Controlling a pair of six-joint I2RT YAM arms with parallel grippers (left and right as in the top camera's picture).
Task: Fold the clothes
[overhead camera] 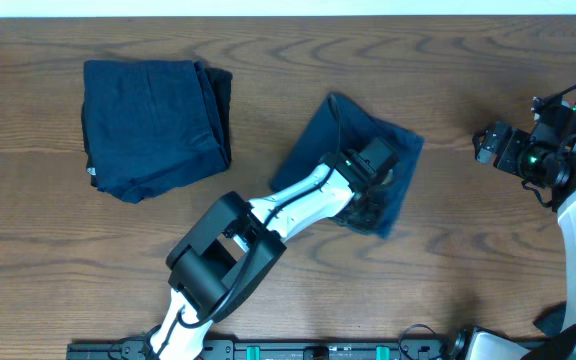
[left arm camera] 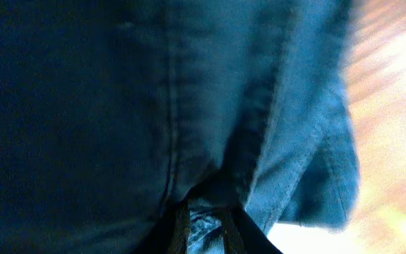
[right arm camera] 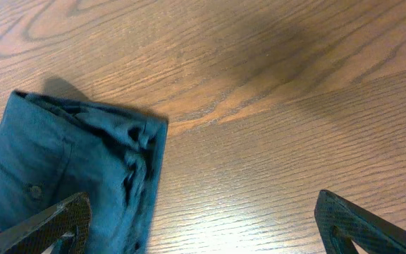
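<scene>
Two garments: folded bundle (overhead camera: pixel 153 125) is parked aside, second garment (overhead camera: pixel 313 140) is pinched by left gripper (left arm camera: pixel 204 224), likely for folding; right gripper (right arm camera: pixel 203 222) is spread, held clear.

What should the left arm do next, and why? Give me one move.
Probably open and let go of the blue garment. The left end effector is pinched on the garment's cloth, the garment already looks folded, and the right end effector stands open and clear of it, so it seems time to release it.
</scene>
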